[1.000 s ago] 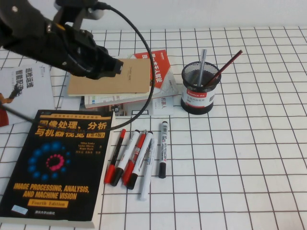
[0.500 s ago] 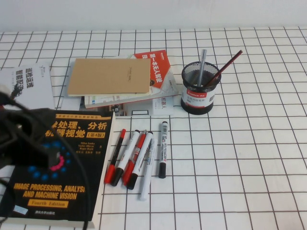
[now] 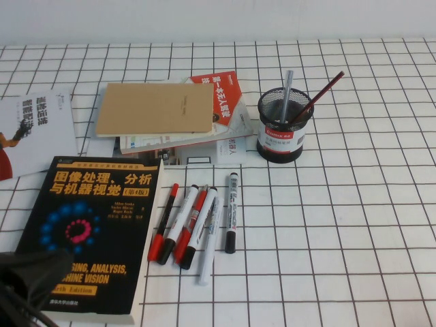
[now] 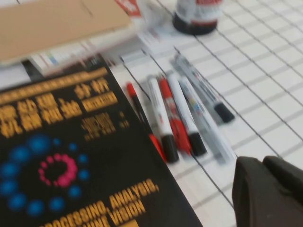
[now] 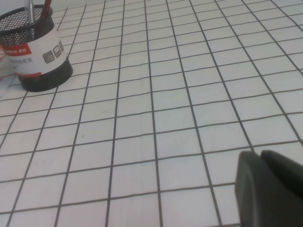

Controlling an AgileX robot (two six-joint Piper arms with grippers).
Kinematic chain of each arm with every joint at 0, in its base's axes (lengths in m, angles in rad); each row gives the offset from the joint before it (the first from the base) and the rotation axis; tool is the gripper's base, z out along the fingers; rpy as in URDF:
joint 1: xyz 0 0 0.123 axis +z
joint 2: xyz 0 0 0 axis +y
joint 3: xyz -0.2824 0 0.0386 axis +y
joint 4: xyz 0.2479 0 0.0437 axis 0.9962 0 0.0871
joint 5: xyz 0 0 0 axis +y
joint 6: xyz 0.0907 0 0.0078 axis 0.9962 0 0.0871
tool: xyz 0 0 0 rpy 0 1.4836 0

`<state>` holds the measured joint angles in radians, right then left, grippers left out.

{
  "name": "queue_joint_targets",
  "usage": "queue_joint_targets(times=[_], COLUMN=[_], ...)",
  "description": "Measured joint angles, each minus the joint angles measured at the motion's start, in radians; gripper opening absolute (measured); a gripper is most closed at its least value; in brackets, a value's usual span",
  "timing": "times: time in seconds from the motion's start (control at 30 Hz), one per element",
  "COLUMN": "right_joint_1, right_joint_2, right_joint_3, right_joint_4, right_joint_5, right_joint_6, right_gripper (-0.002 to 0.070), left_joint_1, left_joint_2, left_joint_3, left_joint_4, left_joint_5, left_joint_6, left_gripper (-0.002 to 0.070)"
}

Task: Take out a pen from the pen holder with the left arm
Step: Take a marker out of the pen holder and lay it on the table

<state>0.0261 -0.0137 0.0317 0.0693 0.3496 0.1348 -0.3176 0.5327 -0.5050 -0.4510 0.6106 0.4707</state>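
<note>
Black mesh holder (image 3: 281, 126) stands toward the far edge of the surface (image 3: 354, 225), right of centre. A silver pen (image 3: 287, 85) and a red one (image 3: 325, 88) stand in it, just as they did a second ago. Back then the left arm (image 3: 27, 286) reached over the books at the far left; it has since pulled back to the near left corner, well apart from the holder. The left end effector (image 4: 264, 165) is clenched and seemingly empty. Five markers (image 3: 194, 225) lie beside the book (image 3: 82, 238), but no pen has been taken out yet. The right end effector (image 5: 260, 156) is clenched over bare grid, well apart from the holder.
</note>
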Motion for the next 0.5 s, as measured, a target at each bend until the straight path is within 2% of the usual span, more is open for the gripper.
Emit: queue_joint_targets(times=[0.23,0.5], right_joint_1=[0.0,0.0], right_joint_2=[0.0,0.0], right_joint_3=[0.0,0.0], right_joint_4=[0.0,0.0], right_joint_5=[0.0,0.0], right_joint_6=[0.0,0.0], right_gripper=[-0.0016,-0.0016], left_joint_1=[0.0,0.0], left_joint_2=[0.0,-0.007], left_joint_3=[0.0,0.023], left_joint_4=[0.003,0.068], left_joint_5=[0.135,0.119], left_joint_6=[0.0,0.0], left_gripper=[0.0001,0.0001])
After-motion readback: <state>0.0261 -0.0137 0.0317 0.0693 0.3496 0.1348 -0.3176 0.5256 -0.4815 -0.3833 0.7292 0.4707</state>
